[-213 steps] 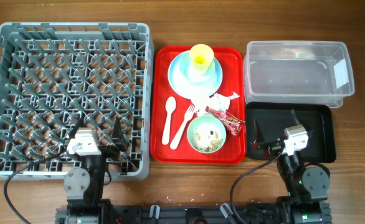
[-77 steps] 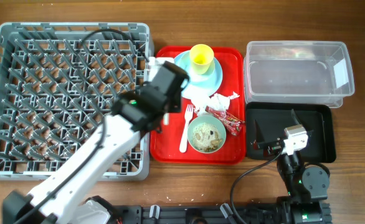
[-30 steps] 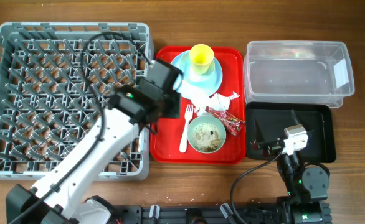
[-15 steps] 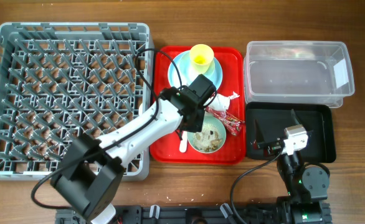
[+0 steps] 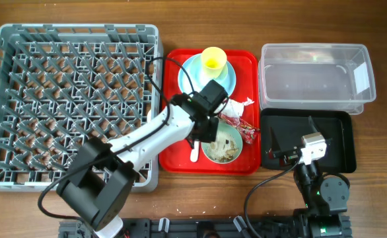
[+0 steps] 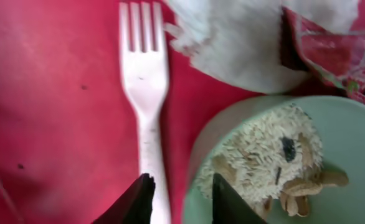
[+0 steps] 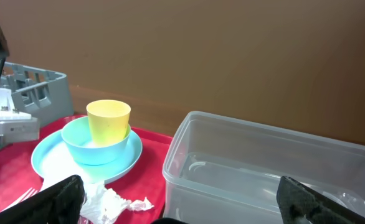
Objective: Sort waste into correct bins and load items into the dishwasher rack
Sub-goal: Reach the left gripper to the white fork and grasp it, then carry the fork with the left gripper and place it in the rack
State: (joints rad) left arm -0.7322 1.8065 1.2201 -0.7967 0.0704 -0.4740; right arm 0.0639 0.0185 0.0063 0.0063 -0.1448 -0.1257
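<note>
Beside the bowl [image 6: 350,143], the fork [image 6: 146,93] lies tines toward the napkin [image 6: 245,37].

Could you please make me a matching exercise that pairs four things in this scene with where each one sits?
Things:
1 yellow cup
2 fork
3 rice scraps
4 clear tub

Places:
A in the green bowl
B beside the black tray
C on the blue plate
D flat on the red tray

Pairs: 1-C, 2-D, 3-A, 4-B.
</note>
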